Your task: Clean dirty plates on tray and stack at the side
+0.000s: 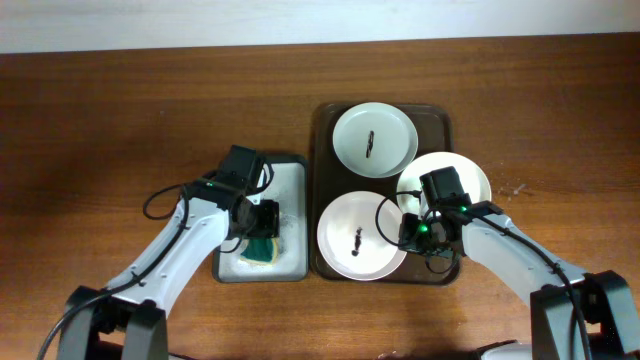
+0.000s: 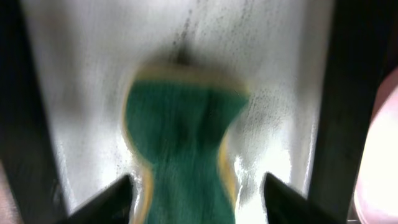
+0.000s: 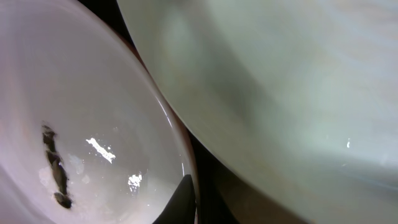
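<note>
Brown tray [image 1: 438, 118] at centre-right of bench [image 1: 120, 110], three white plates on it.
- Upper plate [image 1: 385, 120]: dark smear [image 1: 371, 143] in middle.
- Lower plate [image 1: 340, 250]: dark smear [image 1: 358, 238] too.
- Right plate [image 1: 470, 170]: overhangs tray's right edge, no smear seen.

Right tool [image 1: 412, 232] at lower plate's right rim. Wrist view shows both fingertips, closed.

Small pale tray [image 1: 292, 190] left of brown tray, green sponge [image 2: 180, 124] lying in it. Left tool [image 1: 262, 222] spread, fingers either side of sponge; contact unclear, view blurred.
</note>
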Robot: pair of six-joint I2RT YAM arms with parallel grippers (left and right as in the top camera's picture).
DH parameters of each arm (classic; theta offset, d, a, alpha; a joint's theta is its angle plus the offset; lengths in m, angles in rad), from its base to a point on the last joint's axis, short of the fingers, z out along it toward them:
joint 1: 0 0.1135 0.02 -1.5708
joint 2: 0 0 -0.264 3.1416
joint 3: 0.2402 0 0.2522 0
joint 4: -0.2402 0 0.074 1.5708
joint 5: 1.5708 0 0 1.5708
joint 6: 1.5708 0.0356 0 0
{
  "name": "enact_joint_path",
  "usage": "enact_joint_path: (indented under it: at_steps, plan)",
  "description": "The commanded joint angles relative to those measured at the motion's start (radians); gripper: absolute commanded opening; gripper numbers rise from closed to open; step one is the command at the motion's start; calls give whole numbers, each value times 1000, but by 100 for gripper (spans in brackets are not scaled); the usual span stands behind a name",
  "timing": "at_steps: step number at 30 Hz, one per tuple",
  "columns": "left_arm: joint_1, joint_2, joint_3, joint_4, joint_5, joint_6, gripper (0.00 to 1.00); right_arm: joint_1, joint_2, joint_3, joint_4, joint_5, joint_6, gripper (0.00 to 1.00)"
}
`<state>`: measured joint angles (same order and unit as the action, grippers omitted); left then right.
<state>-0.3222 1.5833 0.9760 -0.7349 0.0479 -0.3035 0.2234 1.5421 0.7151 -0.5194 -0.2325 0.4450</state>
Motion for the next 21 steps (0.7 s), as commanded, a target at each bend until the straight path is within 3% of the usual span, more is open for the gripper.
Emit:
enact_joint_path:
  at_steps: [1, 2, 3, 4, 7, 8, 9, 11, 14, 15, 16, 19, 21]
  plan:
    - [0, 80, -85, 91, 55, -8, 36, 5, 14, -12, -15, 50, -2, 6]
    - [0, 102, -91, 98, 69, -11, 27, 5, 14, -12, -15, 50, -2, 6]
    - [0, 124, -92, 97, 68, -11, 9, 5, 15, -12, -15, 50, -2, 6]
    - [0, 135, -92, 95, 69, -11, 0, 5, 14, -12, -15, 50, -2, 6]
    - [5, 113, -64, 58, 69, -10, 0, 5, 14, -12, -15, 50, -2, 6]
    - [5, 88, -25, 11, 68, -10, 9, 5, 14, -12, -15, 50, -2, 6]
    - [6, 68, 13, -36, 68, -10, 58, 5, 15, -12, -16, 50, -2, 5]
    - [6, 25, 90, -146, 68, -10, 76, 5, 14, -12, -15, 50, -2, 6]
    - [6, 6, 100, -248, 68, -10, 82, 5, 14, -12, -15, 50, -2, 6]
    - [6, 6, 70, -248, 68, -11, 80, 5, 15, -12, -15, 50, -2, 6]
    - [4, 6, 48, -227, 67, -10, 72, 5, 15, -12, -15, 50, -2, 6]
    - [2, 7, -122, 10, 69, -19, 34, 5, 14, -12, -15, 50, -2, 7]
    - [2, 7, -175, 104, 68, -19, 3, 5, 14, -12, -15, 50, -2, 7]
